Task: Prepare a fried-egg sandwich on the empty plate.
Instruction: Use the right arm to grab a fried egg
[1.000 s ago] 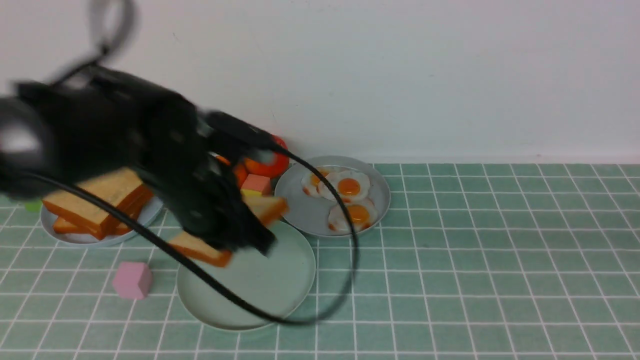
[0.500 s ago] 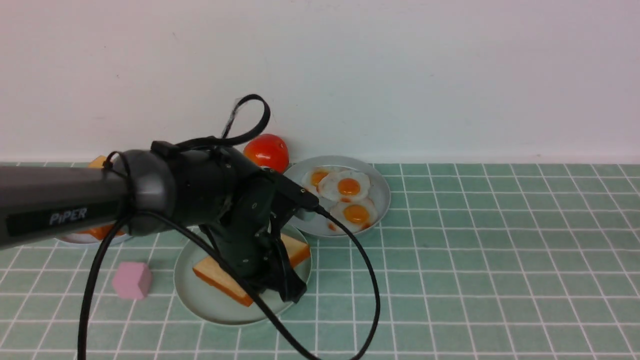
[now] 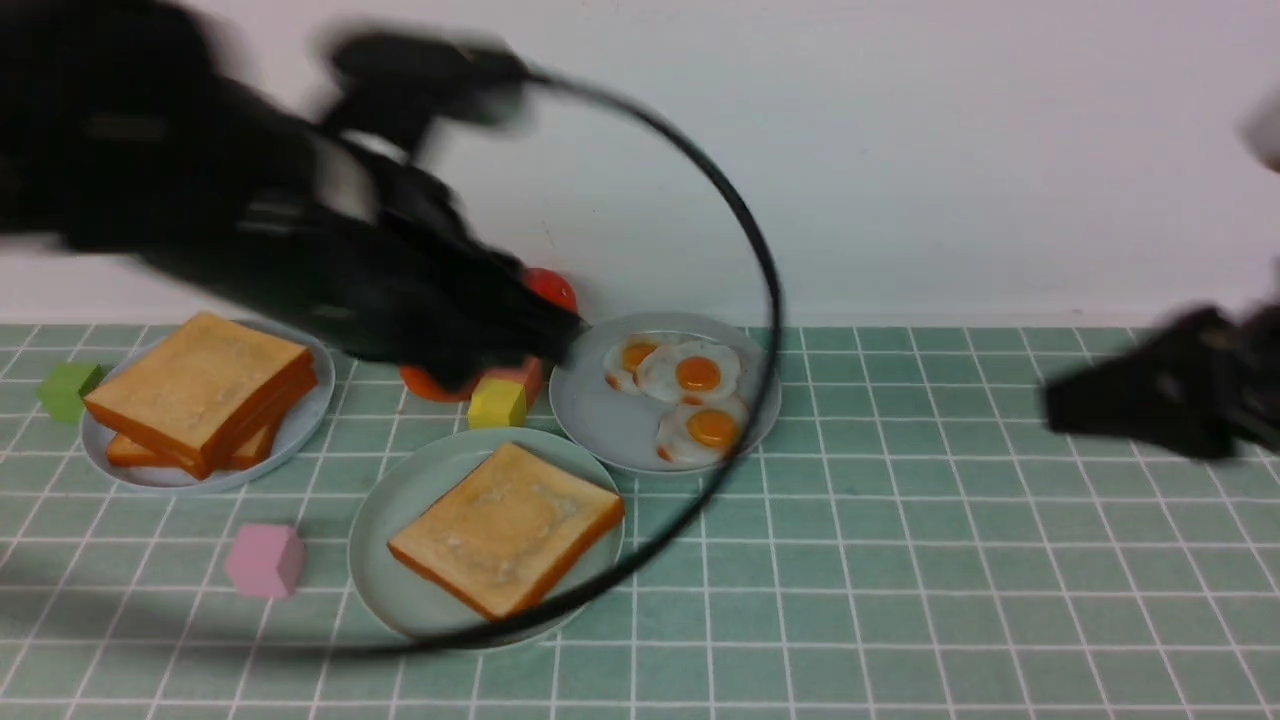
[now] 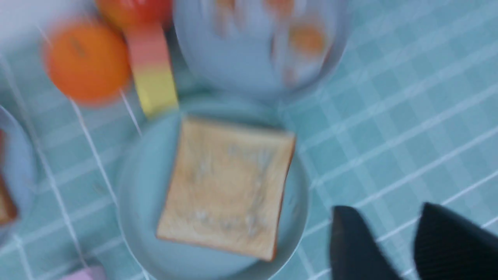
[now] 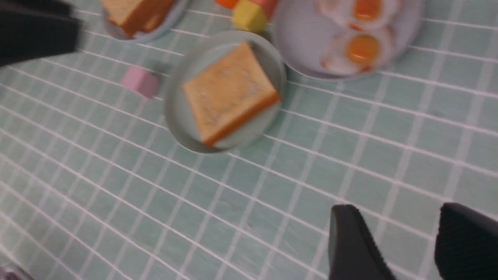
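Note:
One golden toast slice (image 3: 505,528) lies flat on the mint-green empty plate (image 3: 400,520), also seen in the left wrist view as toast slice (image 4: 229,186). Three fried eggs (image 3: 697,373) sit on the grey plate (image 3: 600,420) behind it. More toast (image 3: 200,395) is stacked on the bluish-white plate (image 3: 300,440) at the left. My left gripper (image 4: 383,208) is open and holds nothing; in the front view it is a dark blur (image 3: 540,330) raised behind the mint plate. My right gripper (image 5: 397,206) hangs open and unladen over bare tiles at the far right (image 3: 1060,405).
A tomato (image 3: 548,288), an orange (image 3: 430,382), a yellow cube (image 3: 497,403) and a reddish block (image 3: 522,375) crowd between the plates. A pink cube (image 3: 265,560) lies left of the mint plate, a green cube (image 3: 68,390) far left. The left arm's cable (image 3: 760,300) loops over both plates.
The left gripper let go of the toast, which now lies on the mint plate, and rose. The right arm has come into view at the right edge.

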You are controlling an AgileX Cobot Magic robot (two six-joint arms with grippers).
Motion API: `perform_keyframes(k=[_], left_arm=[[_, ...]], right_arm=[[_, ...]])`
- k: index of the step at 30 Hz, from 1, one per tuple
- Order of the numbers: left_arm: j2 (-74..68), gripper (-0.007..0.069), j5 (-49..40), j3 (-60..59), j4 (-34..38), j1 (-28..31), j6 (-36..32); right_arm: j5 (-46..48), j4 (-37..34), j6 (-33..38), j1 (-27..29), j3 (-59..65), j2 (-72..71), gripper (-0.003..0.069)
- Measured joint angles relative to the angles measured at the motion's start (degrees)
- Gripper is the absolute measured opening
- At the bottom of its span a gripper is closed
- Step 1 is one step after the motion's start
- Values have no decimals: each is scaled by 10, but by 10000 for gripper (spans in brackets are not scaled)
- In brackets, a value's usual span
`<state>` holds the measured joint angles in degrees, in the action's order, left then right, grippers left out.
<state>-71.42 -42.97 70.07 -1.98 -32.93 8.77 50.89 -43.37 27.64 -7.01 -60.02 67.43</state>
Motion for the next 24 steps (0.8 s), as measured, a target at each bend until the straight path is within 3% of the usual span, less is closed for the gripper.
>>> perform_keyframes(k=[4,8,13,24], left_arm=[[119,-8,69,-110,4,0,3],[219,-13,143,-242,7,0,17],[309,-13,236,-359,8,0,45],[359,-13,290,-388,9,0,49]], right_arm=[[-6,-37,30,-17,-73,114,282],[-9,-21,32,-61,-163,240,242],[1,17,-7,-85,-287,385,242],[10,77,-145,-85,-533,638,290]])
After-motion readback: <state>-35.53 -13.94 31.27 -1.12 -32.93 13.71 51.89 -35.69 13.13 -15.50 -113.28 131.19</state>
